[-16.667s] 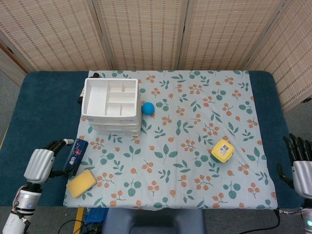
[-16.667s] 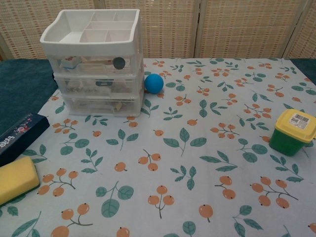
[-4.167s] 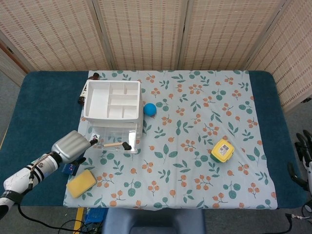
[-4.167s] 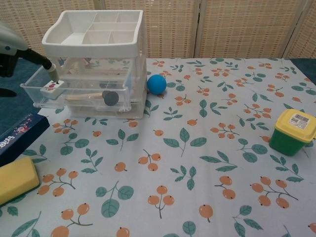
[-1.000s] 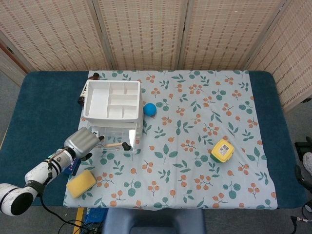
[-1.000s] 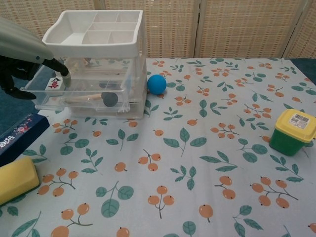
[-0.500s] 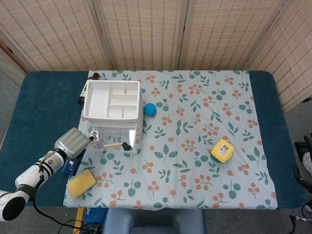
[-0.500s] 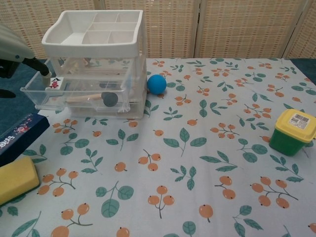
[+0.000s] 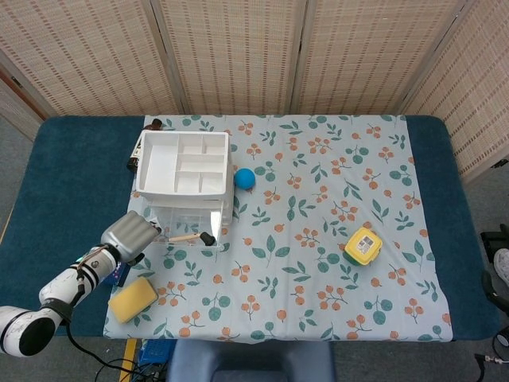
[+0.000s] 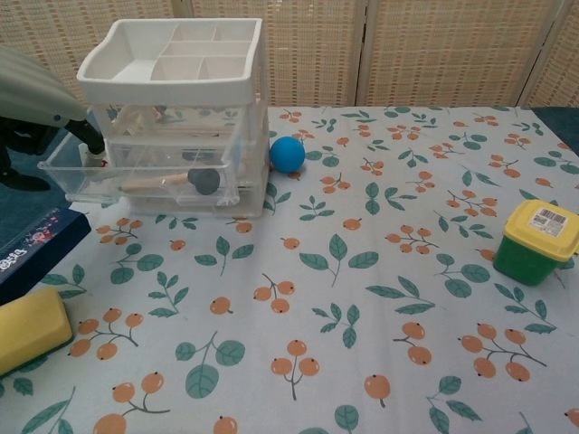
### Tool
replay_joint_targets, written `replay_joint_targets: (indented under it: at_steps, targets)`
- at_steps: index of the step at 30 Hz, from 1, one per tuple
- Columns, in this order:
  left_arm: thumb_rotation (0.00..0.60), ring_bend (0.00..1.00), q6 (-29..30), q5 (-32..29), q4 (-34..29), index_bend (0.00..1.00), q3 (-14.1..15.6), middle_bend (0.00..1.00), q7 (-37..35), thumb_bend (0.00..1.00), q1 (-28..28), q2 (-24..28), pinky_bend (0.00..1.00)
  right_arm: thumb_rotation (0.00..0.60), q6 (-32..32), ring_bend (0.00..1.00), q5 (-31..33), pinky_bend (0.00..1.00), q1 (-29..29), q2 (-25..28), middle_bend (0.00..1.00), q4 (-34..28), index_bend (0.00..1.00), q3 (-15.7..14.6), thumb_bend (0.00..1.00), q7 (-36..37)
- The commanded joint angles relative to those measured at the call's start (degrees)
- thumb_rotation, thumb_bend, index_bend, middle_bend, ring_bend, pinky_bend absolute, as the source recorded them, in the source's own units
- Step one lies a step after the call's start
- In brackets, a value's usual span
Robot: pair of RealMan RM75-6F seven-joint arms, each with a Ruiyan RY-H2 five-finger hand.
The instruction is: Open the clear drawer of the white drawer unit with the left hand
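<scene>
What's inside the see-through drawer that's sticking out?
In the clear drawer lies a wooden stick with a dark round end. The left hand covers the drawer's left end, partly hiding a small white box with a red pattern there.

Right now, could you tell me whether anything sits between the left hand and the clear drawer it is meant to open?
Nothing visible does. The left hand is already at the front edge of the clear drawer, which is pulled out of the white drawer unit. The dark box and yellow sponge lie nearer the table's front edge.
</scene>
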Motion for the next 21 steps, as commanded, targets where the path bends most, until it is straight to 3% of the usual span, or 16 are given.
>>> replay_joint_targets:
  at_steps: [1, 13, 21]
  targets:
    - [0.6, 1.0, 0.36, 0.57, -0.26, 0.23, -0.33, 0.97, -0.26, 0.36, -0.17, 0.01, 1.0, 0.6, -0.04, 0.0, 0.08, 0.0, -0.03, -0.04, 0.0, 0.1, 0.0, 0.0, 0.46, 0.13]
    - [0.6, 1.0, 1.8, 2.34, -1.28, 0.19, -1.39, 0.97, -1.81, 0.36, -0.01, 1.0, 1.0, 0.6, -0.15, 0.0, 0.42, 0.0, -0.15, -0.31, 0.0, 0.8, 0.0, 0.09, 0.46, 0.72]
    - [0.6, 1.0, 0.87, 2.32, -2.1, 0.23, 0.64, 0.97, -0.95, 0.36, 0.64, 3.14, 1.0, 0.6, -0.66, 0.0, 0.33, 0.0, 0.2, -0.54, 0.0, 1.11, 0.0, 0.17, 0.46, 0.91]
